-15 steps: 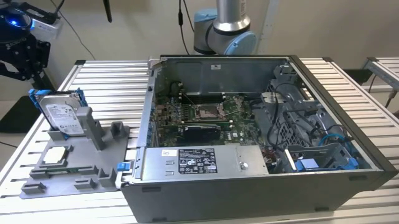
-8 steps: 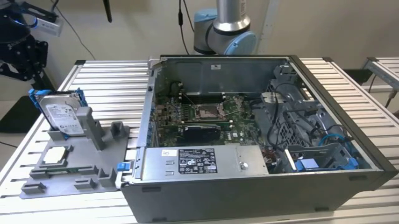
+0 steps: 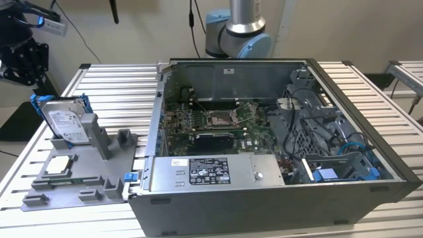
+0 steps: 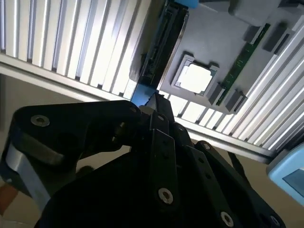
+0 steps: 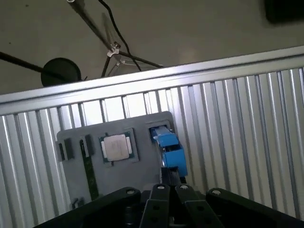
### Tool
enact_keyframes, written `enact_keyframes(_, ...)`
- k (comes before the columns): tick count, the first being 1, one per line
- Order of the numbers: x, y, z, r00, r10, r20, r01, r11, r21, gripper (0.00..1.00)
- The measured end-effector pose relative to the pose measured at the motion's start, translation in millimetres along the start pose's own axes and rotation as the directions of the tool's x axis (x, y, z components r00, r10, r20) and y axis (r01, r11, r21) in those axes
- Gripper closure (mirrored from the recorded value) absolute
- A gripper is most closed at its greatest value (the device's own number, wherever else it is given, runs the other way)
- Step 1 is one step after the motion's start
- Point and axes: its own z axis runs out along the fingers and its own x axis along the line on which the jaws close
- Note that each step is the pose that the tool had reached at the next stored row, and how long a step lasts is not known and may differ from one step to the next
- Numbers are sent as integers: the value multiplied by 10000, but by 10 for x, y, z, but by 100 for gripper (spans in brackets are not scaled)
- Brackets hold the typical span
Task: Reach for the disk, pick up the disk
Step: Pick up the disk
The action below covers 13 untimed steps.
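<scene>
We find the disk (image 3: 64,119) standing tilted on edge in a slot of the grey fixture (image 3: 82,191). The fixture lies on the slatted surface (image 3: 112,89), to the exterior view's left of the open computer case (image 3: 264,148). The gripper (image 3: 23,62) hangs above the disk, apart from it; its jaws are clenched. A tall grey post (image 3: 99,136) rises just beside the disk. A white-topped chip (image 3: 58,164) lies near it in the same fixture.

the black tool (image 3: 25,69) hangs raised at the exterior view's left.
</scene>
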Motion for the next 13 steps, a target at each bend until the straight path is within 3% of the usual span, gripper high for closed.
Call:
enact_keyframes(7, -3, -22, 1, 9976, -687, -18, 687, 9976, -7, 100)
enact_keyframes(13, -3, -23, 1, 9972, -745, -21, 745, 9972, -8, 100)
